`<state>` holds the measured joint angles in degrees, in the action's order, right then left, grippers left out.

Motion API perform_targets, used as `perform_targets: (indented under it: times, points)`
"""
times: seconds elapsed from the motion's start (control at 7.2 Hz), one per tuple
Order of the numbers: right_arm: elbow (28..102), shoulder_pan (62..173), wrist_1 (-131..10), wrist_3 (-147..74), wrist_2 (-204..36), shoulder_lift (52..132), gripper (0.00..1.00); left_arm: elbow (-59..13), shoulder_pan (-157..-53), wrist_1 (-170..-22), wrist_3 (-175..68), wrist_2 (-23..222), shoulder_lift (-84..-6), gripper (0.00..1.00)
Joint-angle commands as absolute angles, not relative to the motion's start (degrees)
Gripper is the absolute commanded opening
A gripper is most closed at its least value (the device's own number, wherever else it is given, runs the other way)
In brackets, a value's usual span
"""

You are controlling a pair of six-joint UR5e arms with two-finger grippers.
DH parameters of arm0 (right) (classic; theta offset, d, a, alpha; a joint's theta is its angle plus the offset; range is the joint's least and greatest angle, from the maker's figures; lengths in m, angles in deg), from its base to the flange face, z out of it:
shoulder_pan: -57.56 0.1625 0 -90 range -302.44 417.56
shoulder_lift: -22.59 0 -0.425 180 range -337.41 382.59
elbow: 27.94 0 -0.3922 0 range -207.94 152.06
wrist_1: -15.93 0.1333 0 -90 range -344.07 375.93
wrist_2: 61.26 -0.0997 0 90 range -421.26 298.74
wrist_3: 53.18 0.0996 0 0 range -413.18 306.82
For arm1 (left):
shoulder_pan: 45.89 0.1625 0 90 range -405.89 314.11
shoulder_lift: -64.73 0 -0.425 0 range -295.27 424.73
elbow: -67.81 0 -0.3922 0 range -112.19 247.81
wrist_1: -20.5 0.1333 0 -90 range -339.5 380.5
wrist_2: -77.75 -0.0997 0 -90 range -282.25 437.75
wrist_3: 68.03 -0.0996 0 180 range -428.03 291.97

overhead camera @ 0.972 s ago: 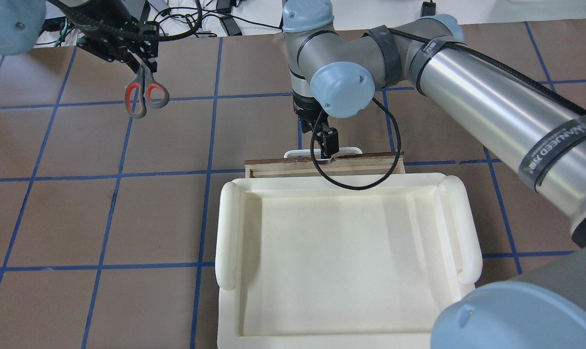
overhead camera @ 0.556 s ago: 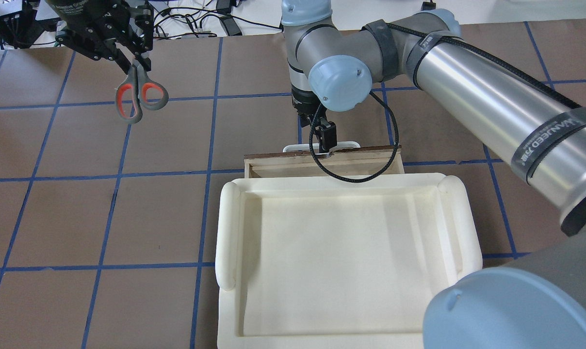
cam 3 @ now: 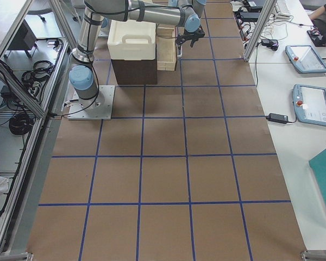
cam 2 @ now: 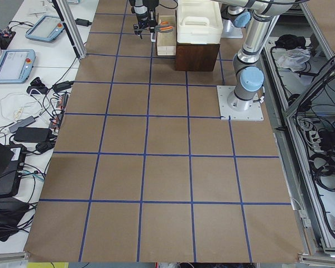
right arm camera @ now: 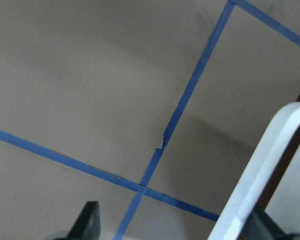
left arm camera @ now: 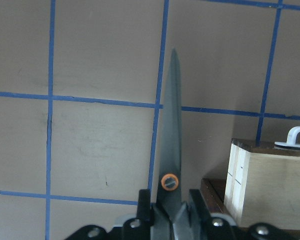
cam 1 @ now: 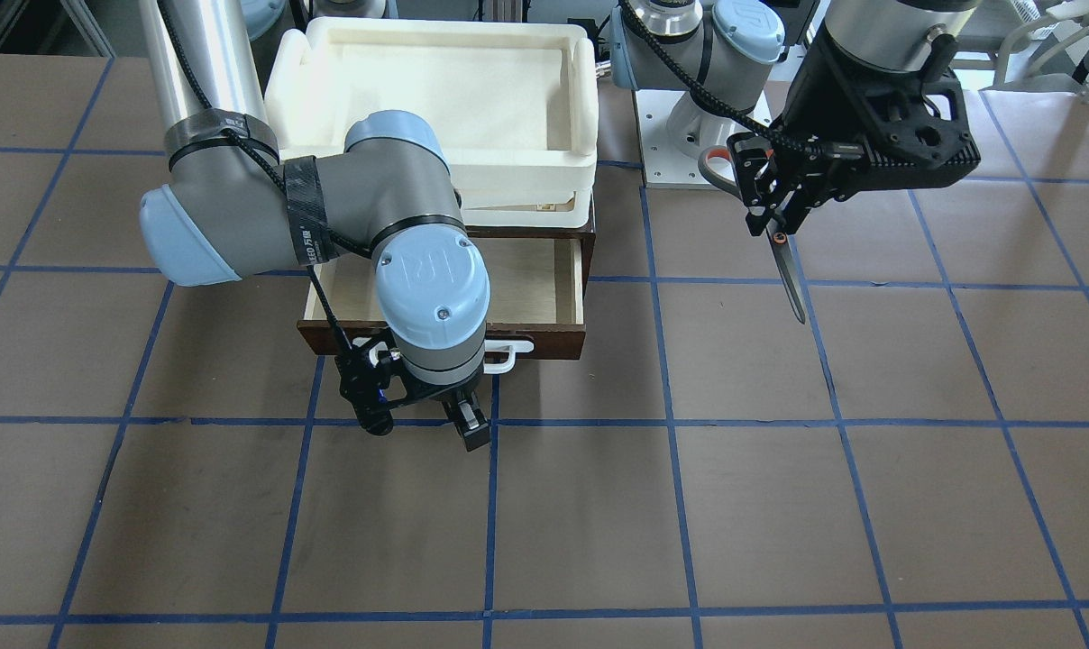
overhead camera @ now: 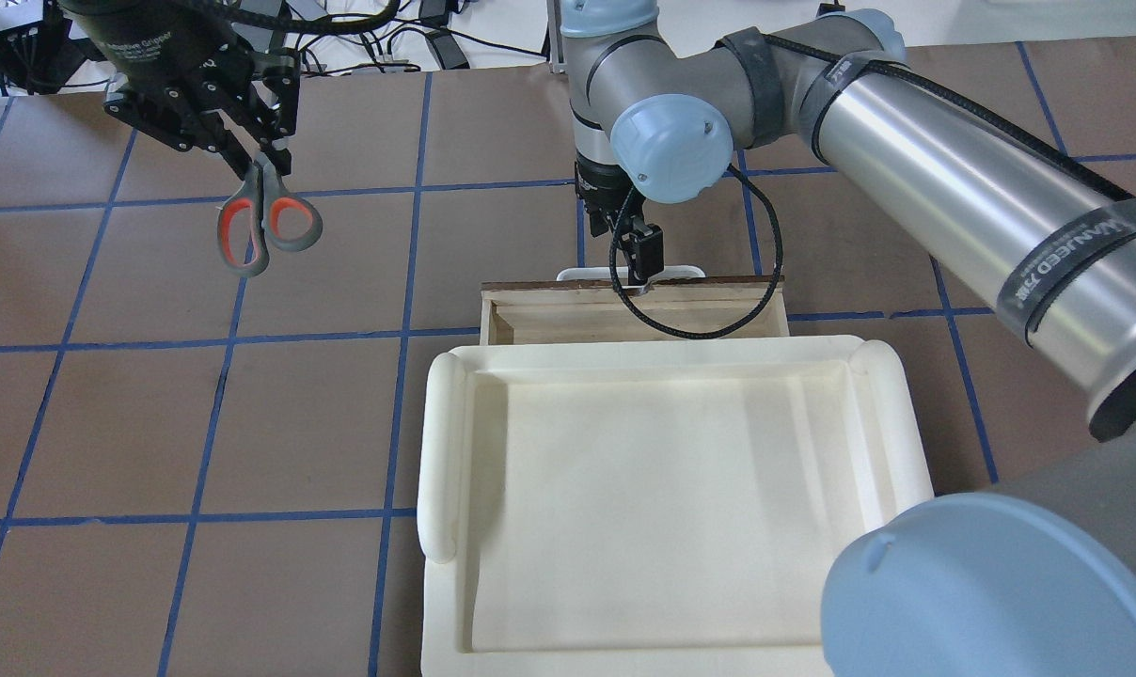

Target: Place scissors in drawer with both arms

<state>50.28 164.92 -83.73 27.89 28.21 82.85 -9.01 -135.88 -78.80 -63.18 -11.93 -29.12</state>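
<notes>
Two hands are engaged. The left hand (cam 1: 779,221) is closed on the scissors (cam 1: 786,270), gripping at the pivot, and hangs above the worktop (cam 1: 779,505) at the upper right of the front-facing frame. The right hand (overhead camera: 643,266) sits at the drawer's white handle (cam 1: 511,357). In its wrist view the fingers stand wide apart with the handle bar between them, close to the right-side finger.

The drawer (cam 1: 579,279) is pulled out. In the front-facing frame it lies to the left of the scissors and slightly lower, well apart from them.

The scissors' long axis runs top to bottom in that frame, tips toward the bottom edge and angled down at the worktop, grey loops toward the top. The drawer's long side runs left to right, so the blades lie crosswise to it. I judge a wrist turn is needed before lowering.

The left hand is the one for placing, and its route across bare worktop is unobstructed.

Room for moving:
- The right arm's wrist covers the drawer's left half, so the right half is the open room.
- The cream tray (cam 1: 583,90) bounds the opening at the back.
- The dark front panel bounds it at the front.
</notes>
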Motion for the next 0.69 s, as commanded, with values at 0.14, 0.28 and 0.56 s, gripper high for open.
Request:
perform_targets:
  times: [0.14, 0.28, 0.56]
  points:
    - [48.44, 164.52, -83.74, 27.33, 28.22, 81.57, 1.0, -9.36, -135.53, -79.26, -67.06, -11.72, -28.78, 0.13]
    - [47.65, 164.52, -83.74, 27.33, 28.22, 81.13, 1.0, -9.36, -135.45, -79.26, -67.07, -11.72, -28.79, 0.13]
    - [46.68, 164.26, -83.74, 26.72, 28.22, 80.6, 1.0, -9.36, -135.53, -79.26, -67.33, -12.07, -28.61, 0.13]
